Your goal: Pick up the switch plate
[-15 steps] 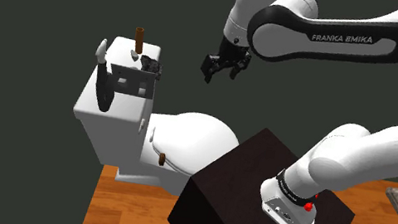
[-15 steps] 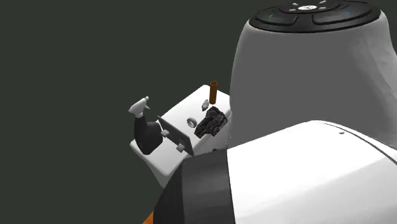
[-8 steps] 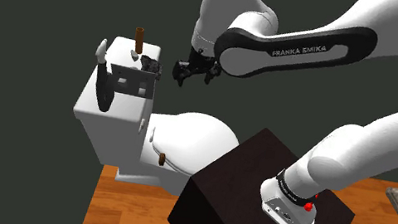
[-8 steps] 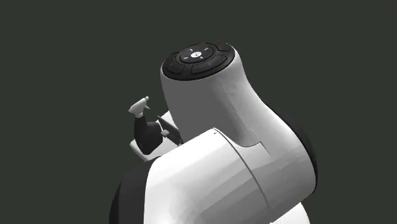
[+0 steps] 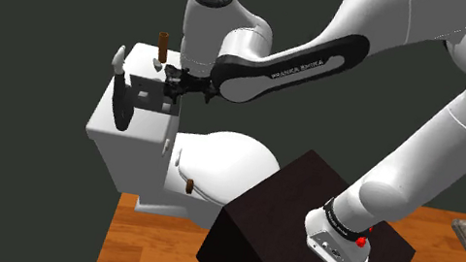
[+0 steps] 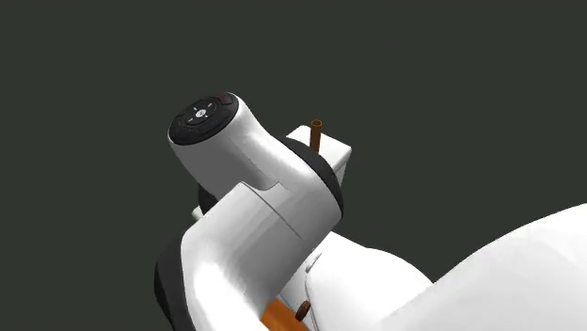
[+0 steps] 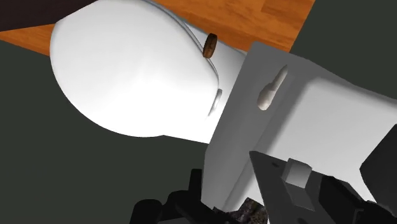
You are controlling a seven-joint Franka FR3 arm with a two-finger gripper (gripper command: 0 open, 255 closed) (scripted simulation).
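Note:
The switch plate is a dark grey plate with square cut-outs, standing across the middle of the white toilet tank's lid. In the wrist view the switch plate lies close below the hand, with a small pale toggle on it. My black gripper hangs just off the plate's right side in the shoulder view, over the tank's corner, and its fingers look open with nothing between them. A black lumpy object sits right beside the gripper.
A black spray bottle with a white head stands by the plate, a brown cylinder at the tank's back. The toilet's white lid and wooden floor lie below. The dark stand is at lower right.
The arm has swung to the shoulder view's left and lowered, bringing the gripper from open air right of the tank to just beside the switch plate.

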